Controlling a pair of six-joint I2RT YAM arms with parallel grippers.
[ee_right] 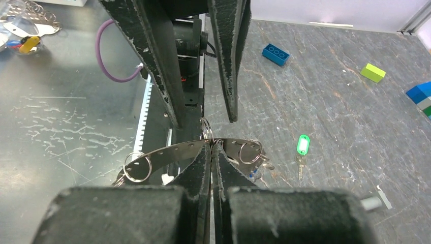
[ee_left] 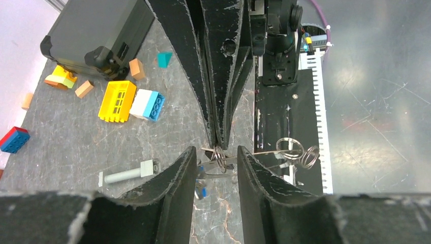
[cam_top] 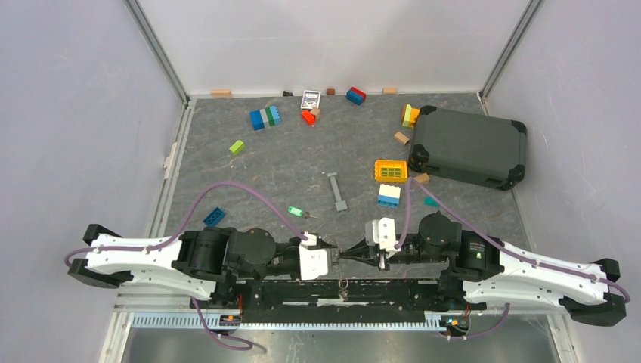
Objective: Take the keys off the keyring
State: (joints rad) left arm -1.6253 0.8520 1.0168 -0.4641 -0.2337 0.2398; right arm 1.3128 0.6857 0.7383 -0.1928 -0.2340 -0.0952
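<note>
My right gripper point(ee_right: 211, 143) is shut on the keyring point(ee_right: 206, 130), pinching it where it threads a curved, perforated silver strip point(ee_right: 167, 152). More wire rings point(ee_right: 137, 166) hang from that strip. A small key with a blue head point(ee_right: 252, 174) dangles below it. My left gripper point(ee_left: 217, 151) is open, its fingers on either side of the keyring point(ee_left: 219, 155) without touching it. In the top view both grippers point(cam_top: 344, 255) meet tip to tip at the table's near edge. A key with a green head point(cam_top: 295, 211) lies loose on the table, also seen in the right wrist view point(ee_right: 303, 145).
A long grey metal bar point(cam_top: 337, 192) lies mid-table. A yellow grid block point(cam_top: 391, 169) and a white-blue brick point(cam_top: 389, 196) sit beside a dark case point(cam_top: 469, 146). A blue brick point(cam_top: 214, 217), a lime one point(cam_top: 236, 147) and others lie scattered.
</note>
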